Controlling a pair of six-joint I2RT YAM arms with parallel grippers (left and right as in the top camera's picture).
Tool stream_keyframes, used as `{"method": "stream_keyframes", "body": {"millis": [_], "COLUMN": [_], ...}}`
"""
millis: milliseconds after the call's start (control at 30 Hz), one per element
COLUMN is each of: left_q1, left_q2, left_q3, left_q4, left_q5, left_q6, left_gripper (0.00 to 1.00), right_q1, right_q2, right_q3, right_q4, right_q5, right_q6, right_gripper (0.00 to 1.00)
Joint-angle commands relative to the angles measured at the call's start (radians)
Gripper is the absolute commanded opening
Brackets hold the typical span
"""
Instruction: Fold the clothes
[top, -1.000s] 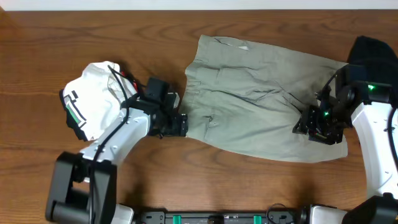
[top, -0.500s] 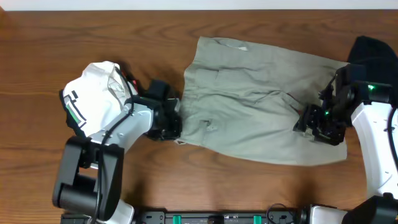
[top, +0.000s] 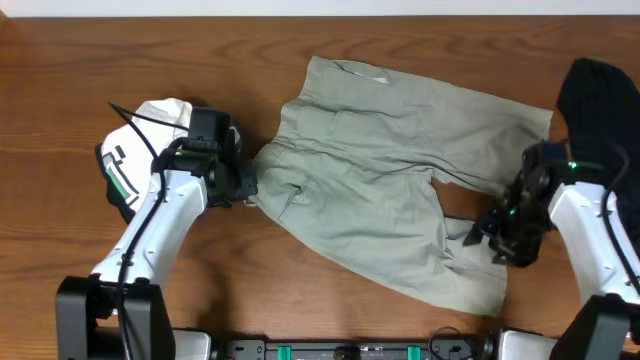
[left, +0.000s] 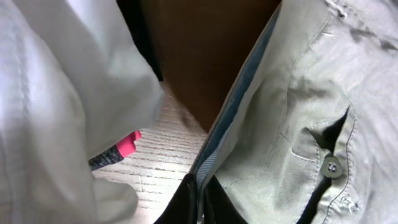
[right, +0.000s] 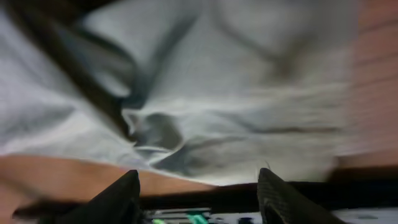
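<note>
The pale grey-green shorts (top: 380, 190) lie spread and skewed across the middle of the table. My left gripper (top: 248, 188) is shut on their waistband edge at the left. In the left wrist view the black jaws (left: 200, 202) pinch the blue-lined waistband, and a button (left: 331, 167) shows on the shorts (left: 292, 93). My right gripper (top: 486, 236) stands open over the right leg near its hem. The blurred right wrist view shows both fingers (right: 121, 196) wide apart, with the shorts (right: 217, 81) beyond their tips. The white striped top (top: 140, 150) lies far left, the black garment (top: 600, 95) far right.
The white top (left: 56, 93) bulges close beside my left gripper, with a pink item (left: 127, 144) under it. Bare wooden table (top: 300, 290) lies in front of the shorts. The arm bases stand along the front edge (top: 350, 350).
My left gripper has shut on the waistband and drawn it left and back, which skewed the shorts. The right gripper has moved toward the front edge, and the right leg has shifted forward.
</note>
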Motion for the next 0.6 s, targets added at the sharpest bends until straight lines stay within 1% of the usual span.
{"method": "stream_keyframes", "body": {"millis": [0, 33, 133, 200, 267, 300, 367, 400, 433, 500, 567], "left_q1": [0.003, 0.003, 0.003, 0.003, 0.003, 0.003, 0.003, 0.003, 0.003, 0.003, 0.003], "left_q2": [0.000, 0.000, 0.000, 0.000, 0.000, 0.000, 0.000, 0.000, 0.000, 0.000, 0.000], "left_q3": [0.014, 0.014, 0.014, 0.014, 0.014, 0.014, 0.014, 0.014, 0.014, 0.014, 0.014], "left_q4": [0.003, 0.008, 0.014, 0.015, 0.015, 0.015, 0.014, 0.014, 0.014, 0.014, 0.015], "left_q5": [-0.024, -0.024, -0.023, -0.019, -0.019, -0.019, -0.019, -0.019, -0.019, -0.015, -0.015], "left_q6": [-0.010, -0.010, -0.010, -0.010, -0.010, -0.010, -0.010, -0.010, -0.010, -0.010, -0.010], "left_gripper": [0.06, 0.06, 0.06, 0.06, 0.06, 0.06, 0.06, 0.06, 0.06, 0.06, 0.06], "right_q1": [0.025, 0.039, 0.082, 0.103, 0.113, 0.115, 0.115, 0.115, 0.115, 0.115, 0.115], "right_q2": [-0.011, -0.011, -0.011, -0.011, -0.011, -0.011, -0.010, -0.010, -0.010, -0.010, -0.010], "right_q3": [-0.054, -0.066, -0.098, -0.129, -0.172, -0.193, -0.244, -0.264, -0.287, -0.322, -0.343], "right_q4": [0.027, 0.032, 0.044, 0.083, 0.157, 0.197, 0.298, 0.338, 0.386, 0.469, 0.539], "right_q5": [-0.220, -0.236, -0.201, -0.137, -0.086, -0.073, -0.042, -0.031, -0.016, 0.014, 0.045], "right_q6": [-0.151, -0.177, -0.163, -0.080, -0.003, 0.020, 0.078, 0.106, 0.134, 0.183, 0.212], "right_gripper": [0.58, 0.58, 0.59, 0.59, 0.56, 0.53, 0.34, 0.22, 0.15, 0.06, 0.01]}}
